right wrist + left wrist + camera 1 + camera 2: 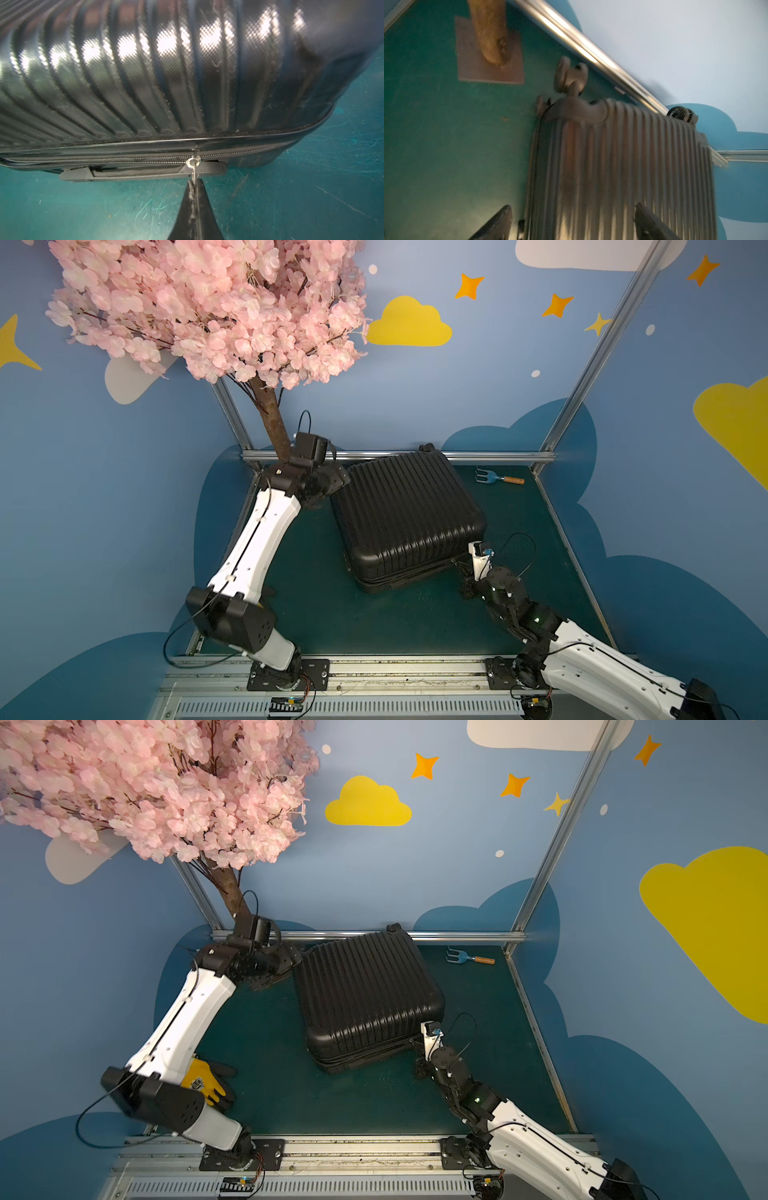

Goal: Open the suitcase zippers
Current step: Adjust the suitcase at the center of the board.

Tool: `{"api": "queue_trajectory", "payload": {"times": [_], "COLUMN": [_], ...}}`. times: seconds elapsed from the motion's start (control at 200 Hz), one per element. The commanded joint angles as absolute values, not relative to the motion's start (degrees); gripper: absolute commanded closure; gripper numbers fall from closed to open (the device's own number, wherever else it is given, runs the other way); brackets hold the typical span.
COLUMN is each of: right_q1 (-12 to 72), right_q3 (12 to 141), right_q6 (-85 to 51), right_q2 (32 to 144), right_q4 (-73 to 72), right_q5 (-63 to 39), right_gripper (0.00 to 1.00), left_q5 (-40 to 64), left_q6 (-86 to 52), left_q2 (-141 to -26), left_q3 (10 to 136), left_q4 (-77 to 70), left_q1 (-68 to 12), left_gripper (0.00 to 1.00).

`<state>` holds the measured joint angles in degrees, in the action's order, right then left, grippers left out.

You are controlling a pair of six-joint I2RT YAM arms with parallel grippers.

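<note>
The right gripper (195,184), jaws clamped on the one silver zipper pull (193,164), sits at the near-right corner of the one black ribbed hard-shell suitcase (407,514), which lies mid-desk. The left gripper (571,223), jaws spread wide, is over the suitcase's far-left corner. The dark green desk (374,622) stands between blue walls (124,489).

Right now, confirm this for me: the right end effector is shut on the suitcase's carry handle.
Not quite. The right end effector is shut on the silver zipper pull, not the carry handle just beside it on the suitcase; the right wrist view shows this.
</note>
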<state>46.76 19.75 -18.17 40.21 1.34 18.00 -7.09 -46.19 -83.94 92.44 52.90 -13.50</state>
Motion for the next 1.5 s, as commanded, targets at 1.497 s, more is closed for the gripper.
{"api": "queue_trajectory", "payload": {"times": [1.497], "right_q1": [60.5], "right_q3": [33.7], "right_q6": [-27.3], "right_q2": [73.0], "right_q4": [-19.6], "right_q5": [18.3], "right_gripper": [1.0], "left_q5": [-15.3], "left_q6": [-61.6], "left_q2": [-67.9], "left_q3": [58.7], "left_q4": [41.7], "left_q1": [-34.6], "left_gripper": [0.32]}}
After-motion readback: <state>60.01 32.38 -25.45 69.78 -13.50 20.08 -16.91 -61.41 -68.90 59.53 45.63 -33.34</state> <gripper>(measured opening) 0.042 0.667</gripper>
